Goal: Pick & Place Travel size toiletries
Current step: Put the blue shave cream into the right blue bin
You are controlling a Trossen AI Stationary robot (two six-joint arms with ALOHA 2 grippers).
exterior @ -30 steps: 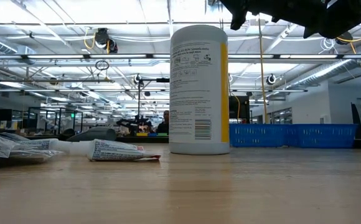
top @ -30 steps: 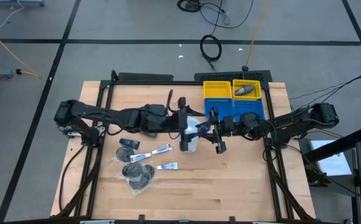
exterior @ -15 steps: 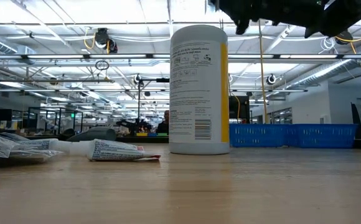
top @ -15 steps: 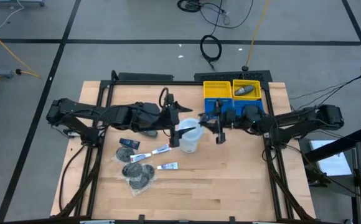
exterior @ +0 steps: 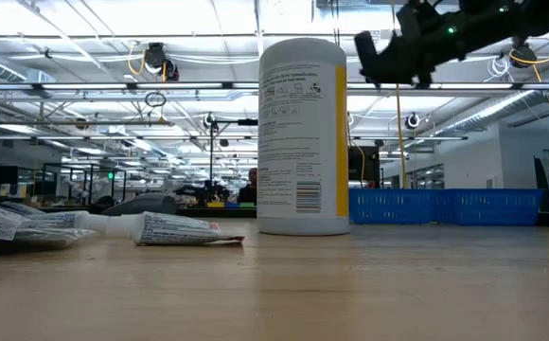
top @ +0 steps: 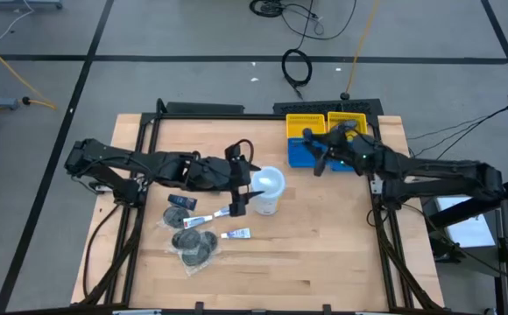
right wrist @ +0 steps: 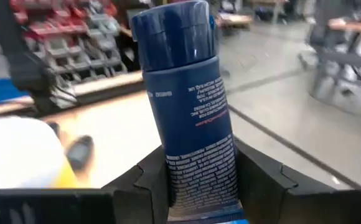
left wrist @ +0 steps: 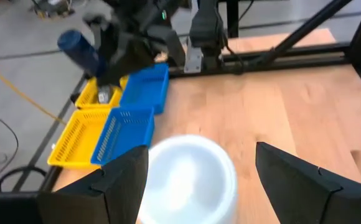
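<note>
Wooden tabletop takes up the near ground, and everything I place here is relative to the white tub at its centre. Nearest, on my left of the tub, lie the remaining toiletries: wrapped discs and white tubes. My left gripper hangs just beside the tub, on the toiletries' side, fingers spread wide with nothing between them. Beyond the tub, on my right, my right gripper is clamped on a dark blue mini bottle, holding it above the blue bin, which sits against the yellow bins.

I judge the risks this way: the bottle stands tall out of my right fingers, so a tilted release could bounce it off the bin rim and onto the table. My left fingers are so close to the tub that a sideways move could knock it over.
</note>
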